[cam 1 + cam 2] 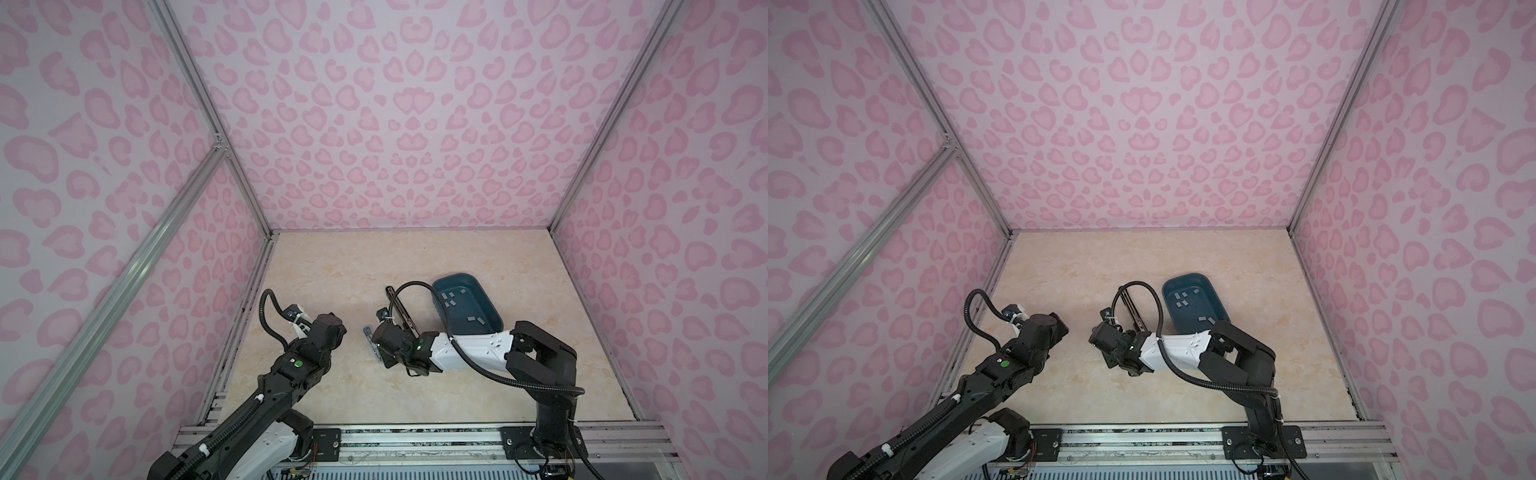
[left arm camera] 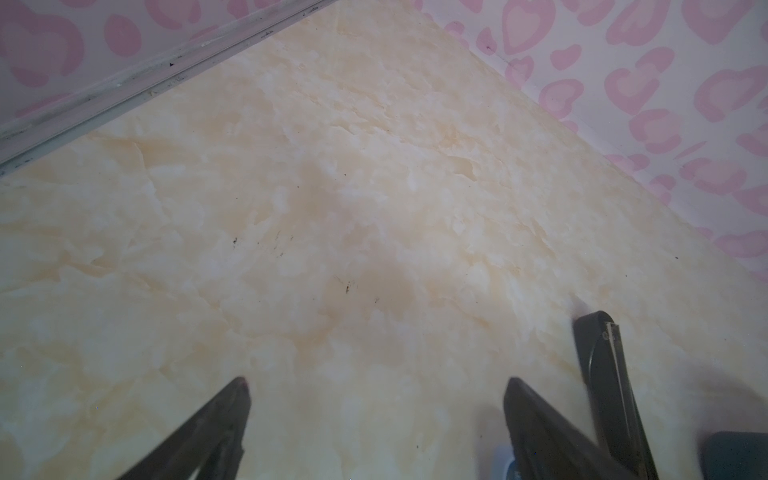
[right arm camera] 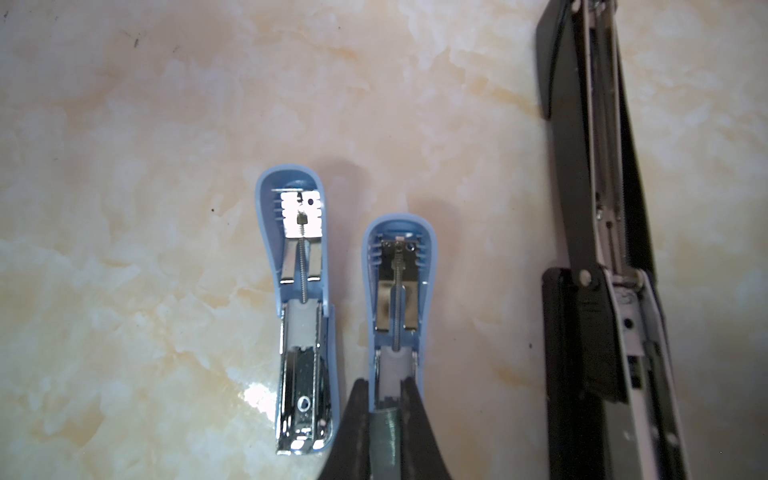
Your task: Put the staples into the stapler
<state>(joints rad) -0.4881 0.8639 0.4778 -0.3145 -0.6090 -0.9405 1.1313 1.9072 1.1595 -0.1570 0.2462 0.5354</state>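
Note:
Two small light-blue staplers lie opened flat side by side on the marble table, one point(image 3: 297, 291) beside the other point(image 3: 397, 291). My right gripper point(image 3: 385, 384) is shut on a grey ribbed strip of staples point(image 3: 384, 436), held right over the magazine end of the second stapler. In a top view that gripper point(image 1: 380, 349) sits mid-table. More staples point(image 1: 451, 296) lie loose in the teal bin point(image 1: 457, 276). My left gripper point(image 2: 376, 386) stands open over bare table, left of the staplers point(image 1: 338, 332), holding nothing.
A long black stapler point(image 3: 602, 249) lies opened next to the blue ones, between them and the bin point(image 1: 401, 309). Its tip shows in the left wrist view point(image 2: 602, 374). Pink patterned walls close in the table on three sides.

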